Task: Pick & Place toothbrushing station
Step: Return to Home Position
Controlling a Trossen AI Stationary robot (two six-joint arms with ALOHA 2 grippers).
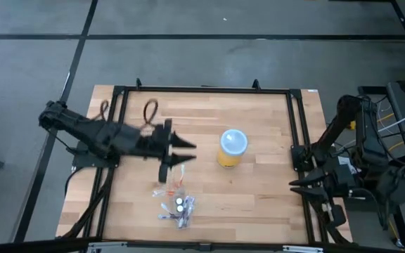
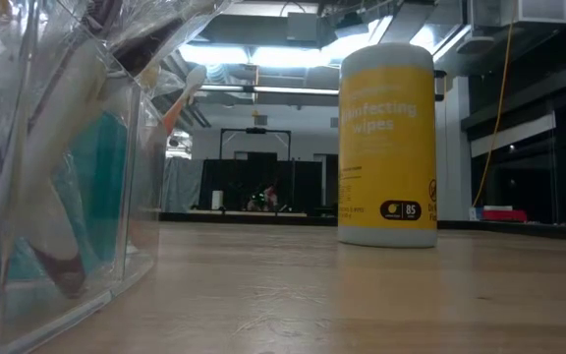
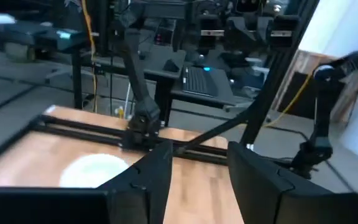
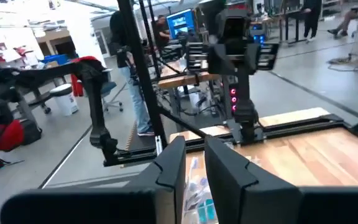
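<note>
The yellow canister (image 2: 386,147) reads "…infecting wipes" and "85".

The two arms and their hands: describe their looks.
The left arm and right arm are dark, slender and jointed. The left hand ends in two black wedge-shaped fingers tapering to points; the right hand looks alike. Dark cable loops lie by the left arm; pale cables trail behind the right.

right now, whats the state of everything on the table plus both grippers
wipes canister: upright, lid on
clear organizer: filled, toothbrushes leaning inside
left gripper: open, empty, above the table
right gripper: empty, at the table's right edge
</note>
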